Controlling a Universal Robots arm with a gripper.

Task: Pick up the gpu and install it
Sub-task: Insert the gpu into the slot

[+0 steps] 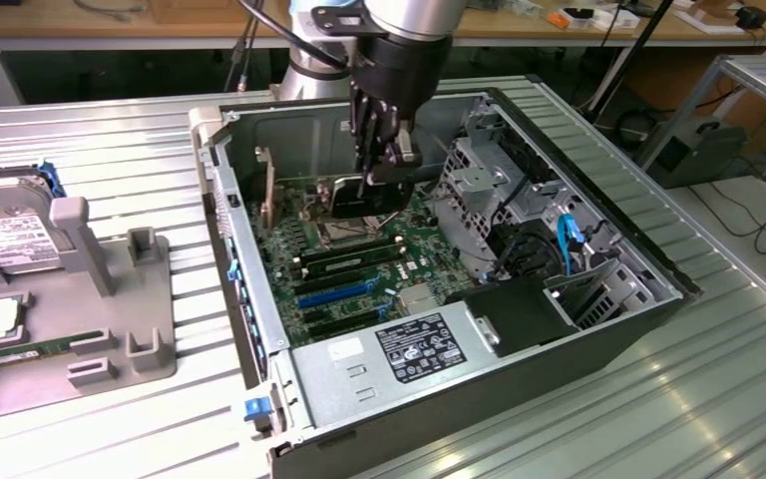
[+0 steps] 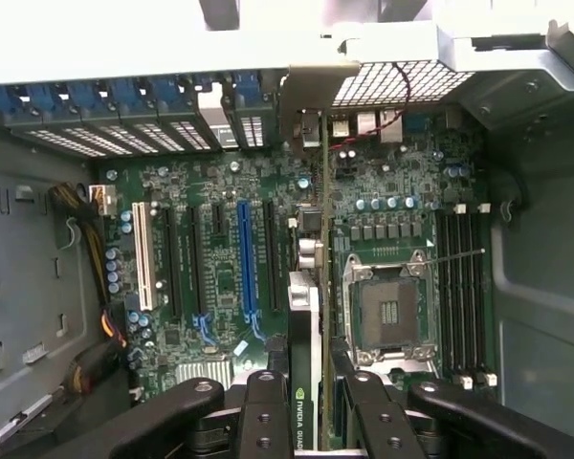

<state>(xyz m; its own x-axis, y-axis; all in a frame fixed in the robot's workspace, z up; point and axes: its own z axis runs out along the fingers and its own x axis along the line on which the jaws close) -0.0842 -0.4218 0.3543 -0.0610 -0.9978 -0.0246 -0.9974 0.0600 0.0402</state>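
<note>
Your thin black-shrouded gpu (image 2: 306, 316), silver bracket at one end, hangs edge-on, clamped in the hand (image 2: 313, 406); the arm (image 1: 403, 40) points down

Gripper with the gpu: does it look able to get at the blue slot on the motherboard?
Probably yes. The case lies open, the blue slot is bare, and the gripper, closed on the gpu, hangs over the board close beside it.

Hard drive (image 1: 4, 239) on grey tray (image 1: 124, 319), power supply (image 1: 403, 349), CPU socket (image 2: 387, 311)
</note>
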